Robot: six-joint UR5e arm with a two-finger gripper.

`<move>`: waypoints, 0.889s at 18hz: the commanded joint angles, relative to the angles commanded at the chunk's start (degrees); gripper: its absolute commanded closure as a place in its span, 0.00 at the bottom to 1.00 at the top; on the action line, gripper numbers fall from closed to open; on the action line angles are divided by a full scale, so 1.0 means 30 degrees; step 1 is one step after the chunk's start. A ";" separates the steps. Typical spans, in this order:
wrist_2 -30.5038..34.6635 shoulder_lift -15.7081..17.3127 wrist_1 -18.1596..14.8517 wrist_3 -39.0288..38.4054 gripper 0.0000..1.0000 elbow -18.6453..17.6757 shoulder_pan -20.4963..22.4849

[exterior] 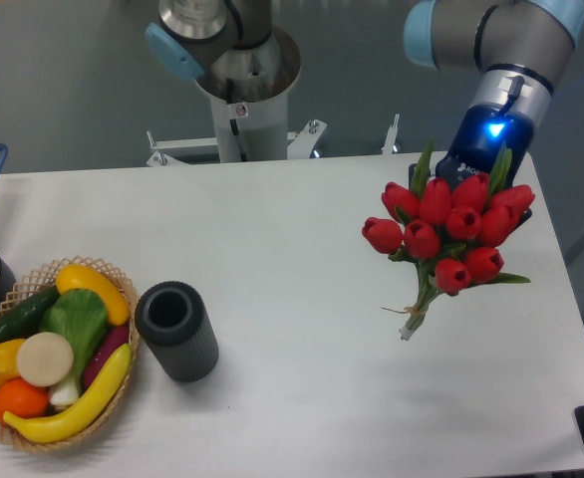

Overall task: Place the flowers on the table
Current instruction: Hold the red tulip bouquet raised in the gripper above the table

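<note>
Flowers [449,236] hang over the right side of the table [302,259], stem ends low, apparently carried by the gripper [476,169]; its fingers are hidden, grip unconfirmed. Recommend lowering gently before release.

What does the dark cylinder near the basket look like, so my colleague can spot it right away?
Start at the wicker basket of fruit and vegetables at the left front of the white table. Just to its right stands the cylinder, upright, dark grey, ribbed, with an open hollow top. It is the only dark, plain thing just right of the colourful produce.
</note>
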 joint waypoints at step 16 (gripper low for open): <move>0.4302 0.0732 -0.0088 -0.0117 0.59 -0.0146 -0.0117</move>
